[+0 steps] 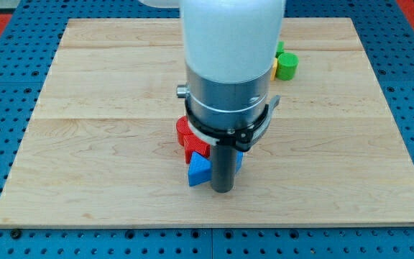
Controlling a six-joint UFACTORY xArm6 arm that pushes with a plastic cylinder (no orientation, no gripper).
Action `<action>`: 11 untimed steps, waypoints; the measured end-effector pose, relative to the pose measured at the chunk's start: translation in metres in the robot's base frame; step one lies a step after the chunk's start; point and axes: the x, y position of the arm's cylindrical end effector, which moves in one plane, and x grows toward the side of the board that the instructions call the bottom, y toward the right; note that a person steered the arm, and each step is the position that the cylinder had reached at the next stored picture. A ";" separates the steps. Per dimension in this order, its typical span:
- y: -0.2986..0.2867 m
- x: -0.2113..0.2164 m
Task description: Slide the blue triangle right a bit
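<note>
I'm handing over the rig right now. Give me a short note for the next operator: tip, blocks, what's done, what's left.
No gripper on this arm; my tip is down on the wooden board, right beside the blue triangle block, on its right side in the view.
A red block sits just above the triangle, partly hidden by the arm. A green cylinder block and a yellow block lie near the view's top right.
Done: cannot tell from this view.
Left: probably bring the tip round to the triangle's left and push it right a bit.
</note>
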 end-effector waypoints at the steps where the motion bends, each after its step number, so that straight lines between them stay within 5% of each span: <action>1: 0.000 -0.020; 2: 0.006 -0.025; 4: -0.010 0.033; 6: -0.062 0.020; 9: -0.056 -0.034; 11: -0.011 -0.023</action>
